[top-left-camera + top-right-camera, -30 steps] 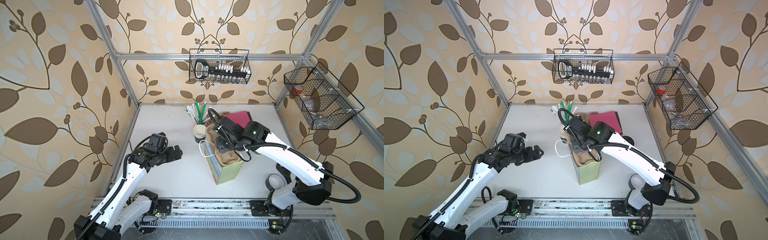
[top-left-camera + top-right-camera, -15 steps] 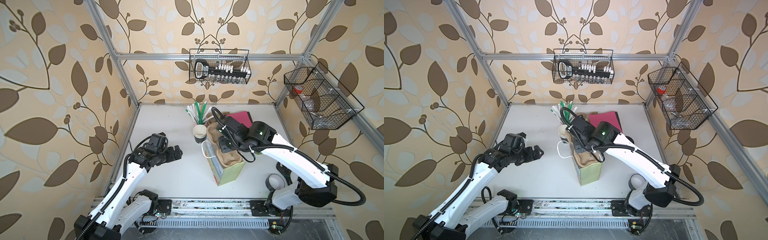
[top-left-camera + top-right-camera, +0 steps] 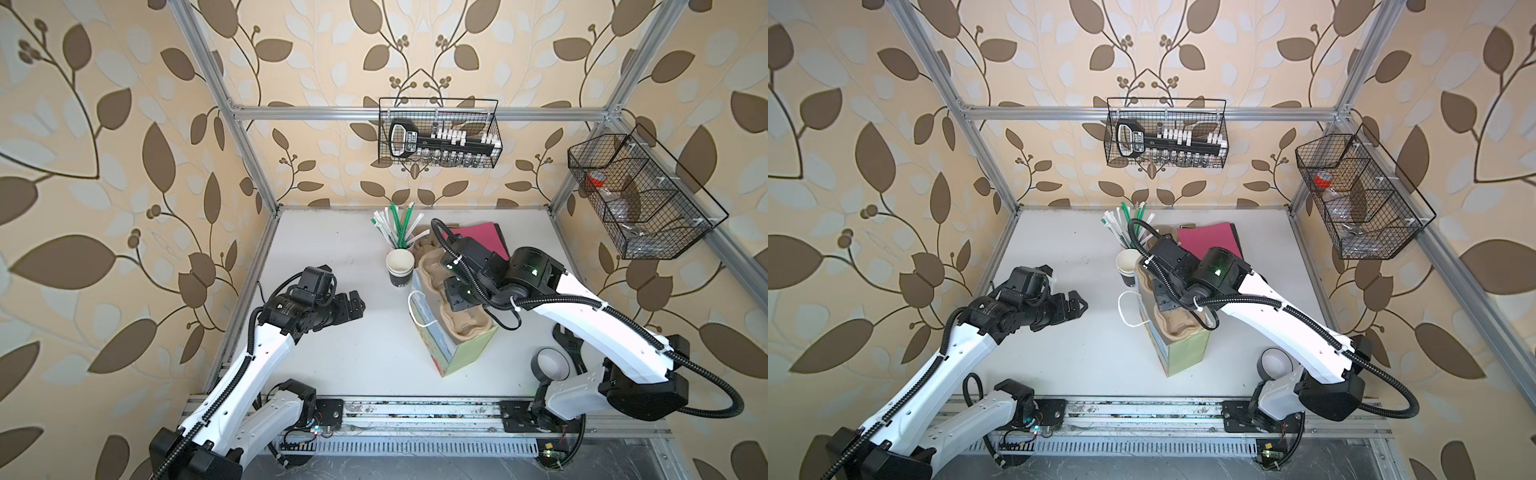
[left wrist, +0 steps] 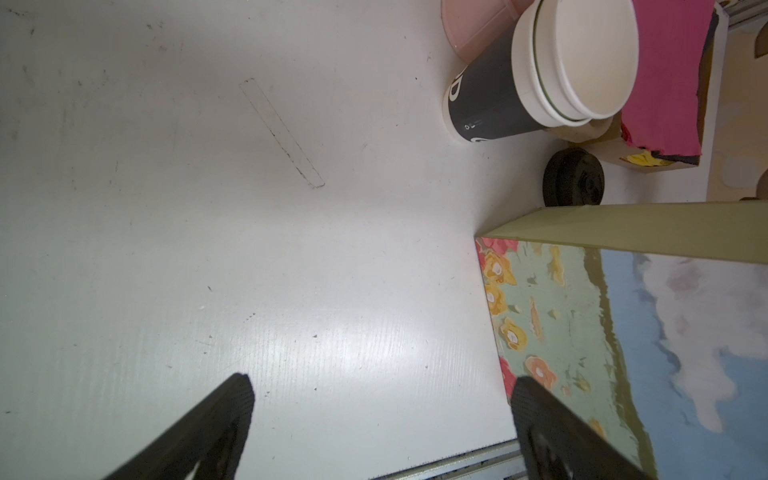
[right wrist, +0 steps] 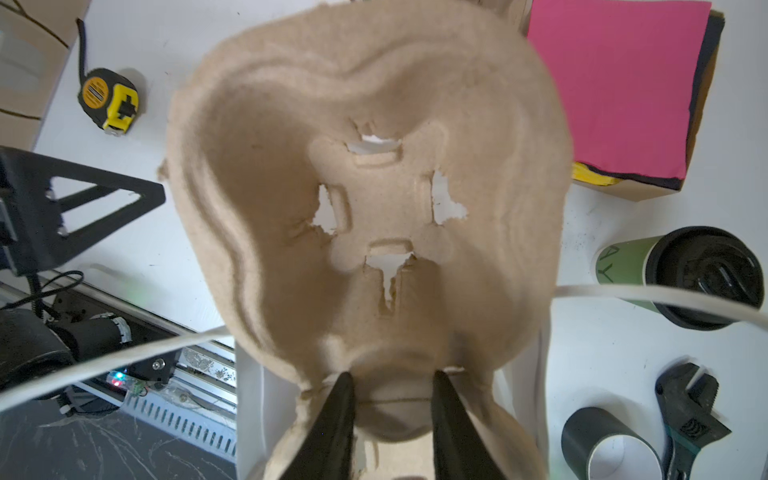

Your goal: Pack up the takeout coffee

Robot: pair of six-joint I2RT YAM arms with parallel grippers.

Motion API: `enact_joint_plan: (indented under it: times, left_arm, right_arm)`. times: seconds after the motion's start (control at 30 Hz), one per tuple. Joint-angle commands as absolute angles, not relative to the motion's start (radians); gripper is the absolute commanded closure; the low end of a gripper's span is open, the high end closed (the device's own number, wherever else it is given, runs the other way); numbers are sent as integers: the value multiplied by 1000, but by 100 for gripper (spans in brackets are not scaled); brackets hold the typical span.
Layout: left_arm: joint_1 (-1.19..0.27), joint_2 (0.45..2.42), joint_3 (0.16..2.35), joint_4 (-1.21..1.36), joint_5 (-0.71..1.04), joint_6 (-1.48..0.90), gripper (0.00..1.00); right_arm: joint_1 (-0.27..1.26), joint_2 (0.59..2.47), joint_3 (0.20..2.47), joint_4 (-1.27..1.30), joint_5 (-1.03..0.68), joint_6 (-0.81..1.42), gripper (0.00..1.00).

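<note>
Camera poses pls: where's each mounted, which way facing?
Top views: high above the front rail, looking down at the table; left arm, right arm show.
Left wrist: on left arm, facing table past open left gripper.
Right wrist: on right arm, facing down onto pulp carrier in right gripper.
Shared: pink pad in all.

Tape measure (image 5: 109,102) on table (image 5: 602,353); wrench (image 5: 685,422) beside tape roll (image 5: 587,428); pink paper stack (image 5: 615,83) near back.

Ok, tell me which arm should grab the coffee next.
Probably right. The left tool is open and empty beside the bag. The right tool holds the tray over the bag. The coffee stands free to the right of the bag.
</note>
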State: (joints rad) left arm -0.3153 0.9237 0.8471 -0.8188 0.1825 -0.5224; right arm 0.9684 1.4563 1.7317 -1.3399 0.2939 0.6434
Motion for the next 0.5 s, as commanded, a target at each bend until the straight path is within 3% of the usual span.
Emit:
enact_joint_plan:
  times: [0.0, 0.47]
  left_arm:
    - [-322, 921, 859, -833, 176, -503, 1]
    - [-322, 925, 860, -833, 176, -505, 1]
  right_arm:
    - [979, 1451, 1696, -1336, 271, 648, 71]
    - [973, 1458, 1593, -1285, 284, 616, 70]
